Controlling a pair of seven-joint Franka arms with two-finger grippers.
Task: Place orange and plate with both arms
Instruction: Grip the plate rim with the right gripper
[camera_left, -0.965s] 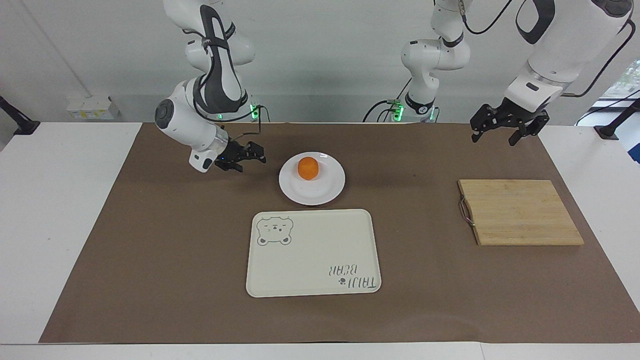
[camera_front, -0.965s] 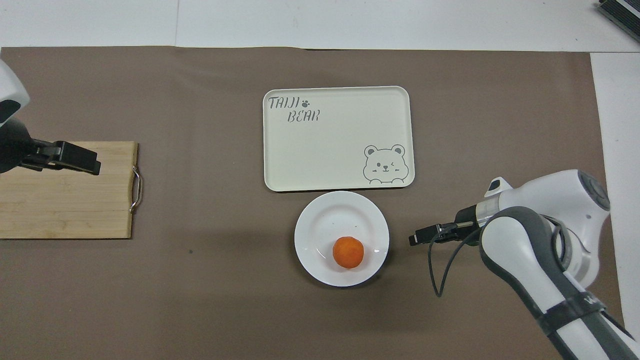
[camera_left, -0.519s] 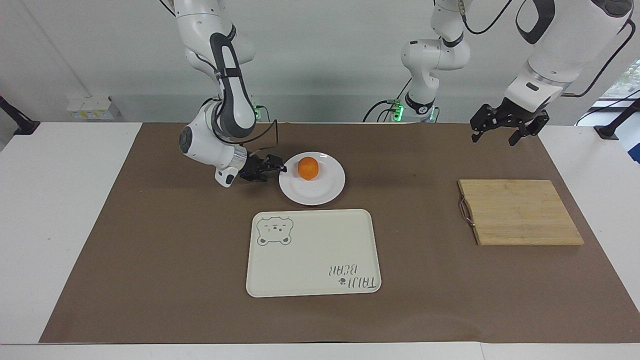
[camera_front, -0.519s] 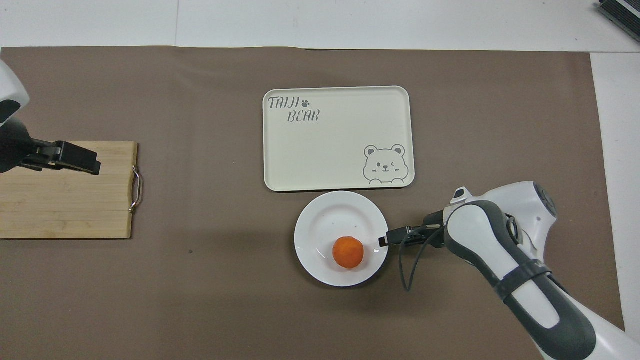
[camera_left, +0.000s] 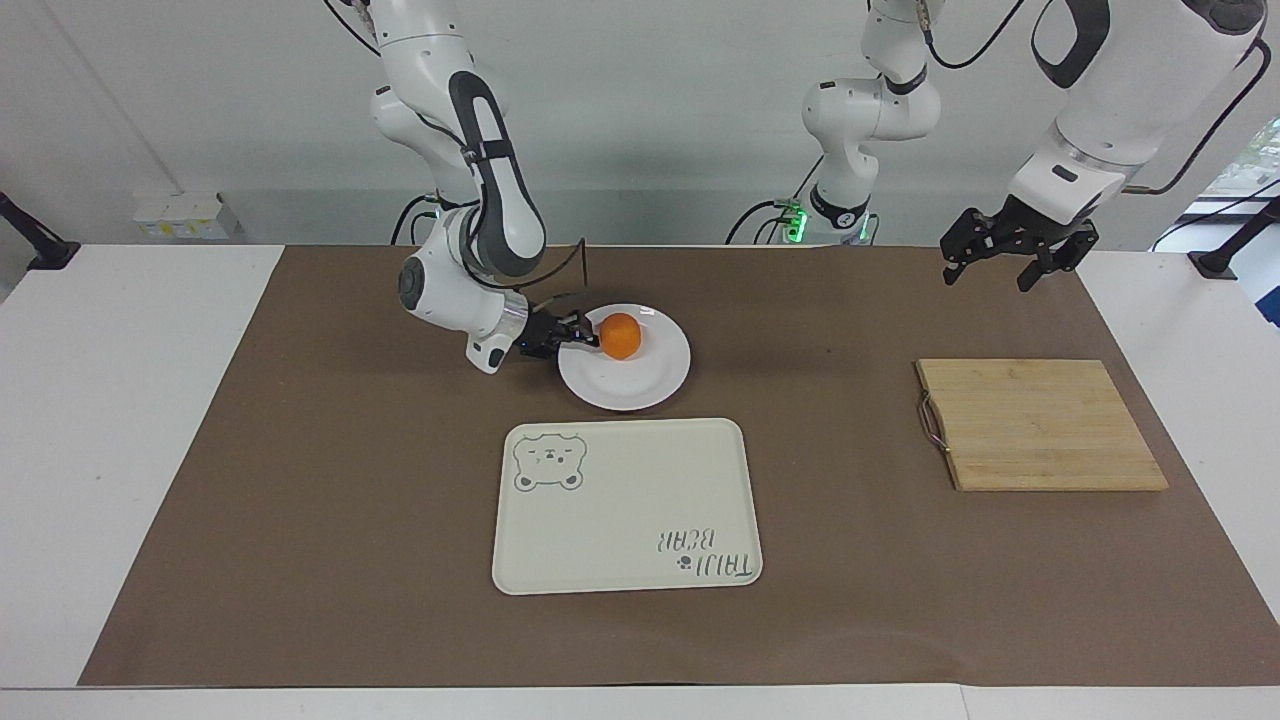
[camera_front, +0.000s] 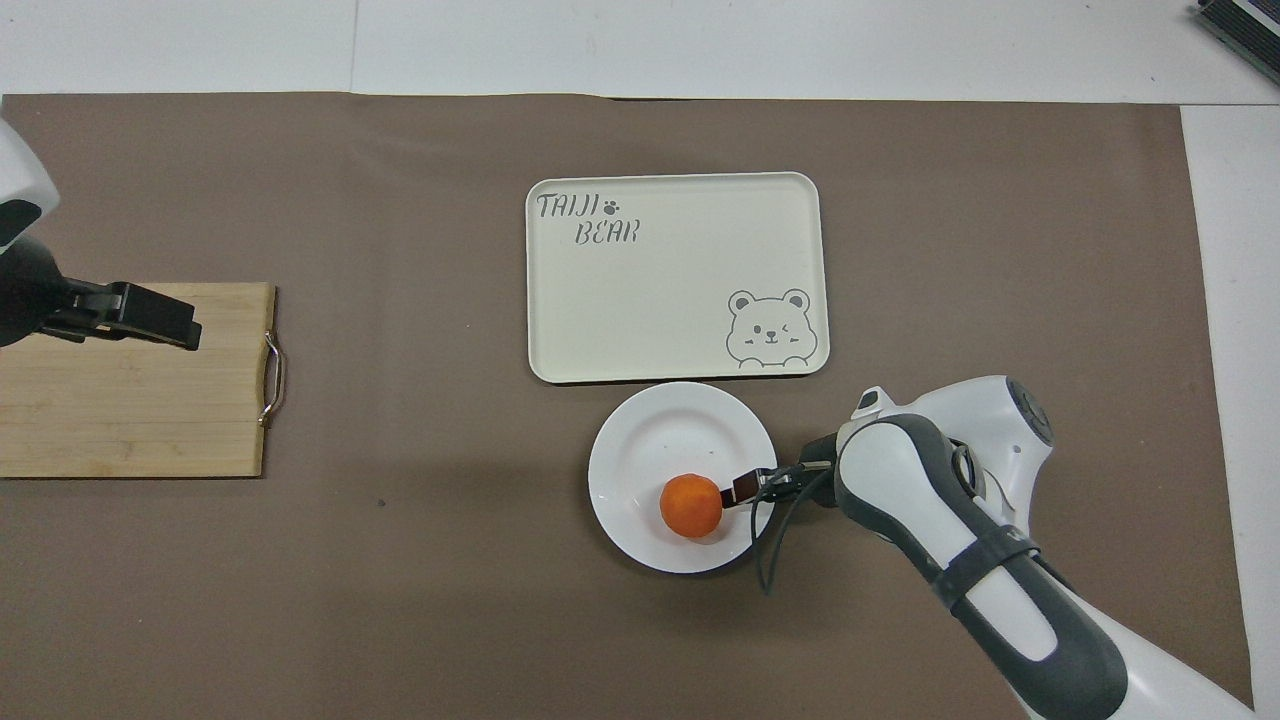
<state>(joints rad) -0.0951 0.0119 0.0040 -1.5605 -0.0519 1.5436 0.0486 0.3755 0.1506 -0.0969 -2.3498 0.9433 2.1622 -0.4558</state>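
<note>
Covering the white table, a brown mat lies flat.

Orange: bright orange, plain, just at the black fingertips of the right gripper; plate beneath it, glossy plain white. Tray: cream, grey bear drawing and grey lettering. Cutting board: pale striped wood; table cover: plain brown.

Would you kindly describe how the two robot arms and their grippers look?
Both arms are glossy white, rounded jointed segments with dark grey bands. Each ends in a black two-finger gripper: right gripper, left gripper. Thin black cables loop beside the right arm's wrist and along the left arm. Green lights glow at the bases.
</note>
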